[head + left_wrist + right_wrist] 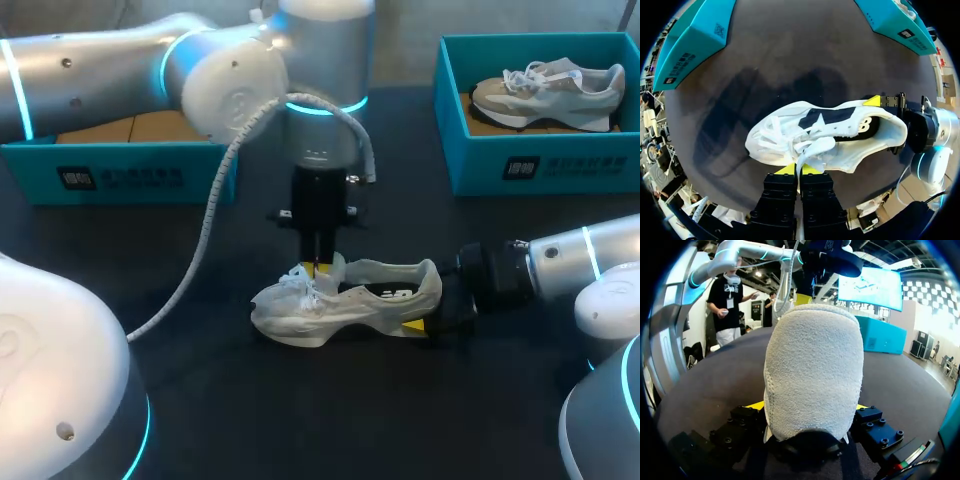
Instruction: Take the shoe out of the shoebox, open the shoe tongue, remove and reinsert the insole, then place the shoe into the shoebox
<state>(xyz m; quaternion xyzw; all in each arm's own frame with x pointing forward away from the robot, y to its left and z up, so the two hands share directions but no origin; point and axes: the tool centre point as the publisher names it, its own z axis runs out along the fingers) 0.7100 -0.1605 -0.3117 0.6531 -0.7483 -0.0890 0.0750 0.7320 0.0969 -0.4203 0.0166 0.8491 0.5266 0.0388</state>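
Dark desk, white mesh sneaker lying on it — your right hand clamps its heel and your left hand pinches the tongue. Tongue-opening step: next, pull it up gently.

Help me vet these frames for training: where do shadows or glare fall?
Head view: the left arm's white shell glares under the room light. Left wrist view: broad, soft arm shadows darken the table beyond the shoe. Right wrist view: the heel is evenly lit, while the right pincer holding it sits in shade.
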